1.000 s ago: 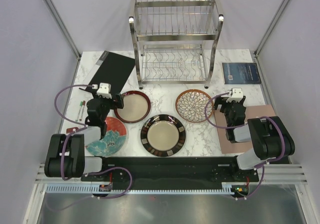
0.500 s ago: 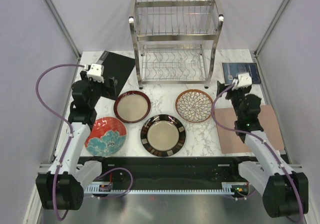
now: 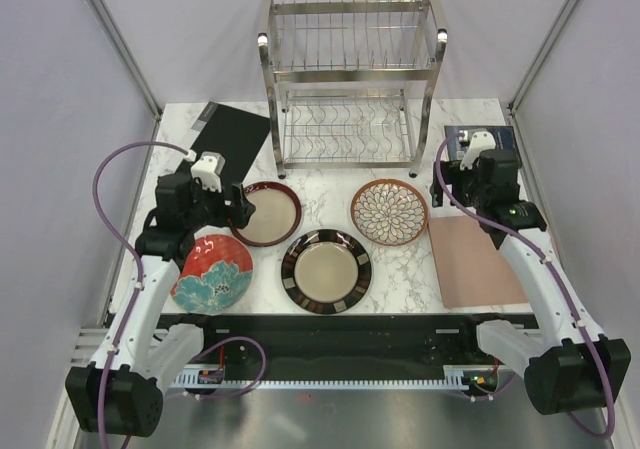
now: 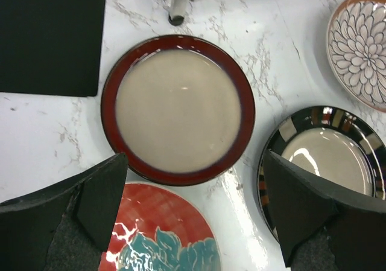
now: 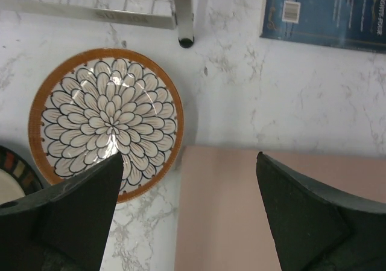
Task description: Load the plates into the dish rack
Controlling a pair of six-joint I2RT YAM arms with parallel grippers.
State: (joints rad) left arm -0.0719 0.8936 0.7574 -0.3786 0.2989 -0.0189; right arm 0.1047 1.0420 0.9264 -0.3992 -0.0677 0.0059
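Note:
Four plates lie flat on the marble table: a dark-red-rimmed plate [image 3: 265,213] [image 4: 178,108], a brown plate with white petals [image 3: 389,211] [image 5: 105,123], a black-checked plate [image 3: 326,271] [image 4: 325,156] and a red plate with teal flowers [image 3: 212,273] [image 4: 163,235]. Behind them stands the dish rack [image 3: 350,79], holding nothing. My left gripper [image 3: 232,209] [image 4: 196,162] hangs open above the near edge of the dark-red-rimmed plate. Off to the right, my right gripper [image 3: 462,184] [image 5: 190,162] is open above the far left corner of a pink mat, beside the brown plate.
A black mat [image 3: 228,139] [image 4: 48,35] lies at the far left. A blue book [image 3: 497,149] [image 5: 325,8] lies at the far right, partly under my right arm. The pink mat [image 3: 475,261] [image 5: 241,210] covers the near right. A front rack foot [image 5: 186,41] stands near the brown plate.
Both arms unfolded from their rest pose. The left gripper then came in over the dark-red-rimmed plate. The right one settled above the pink mat's far corner. No plate moved.

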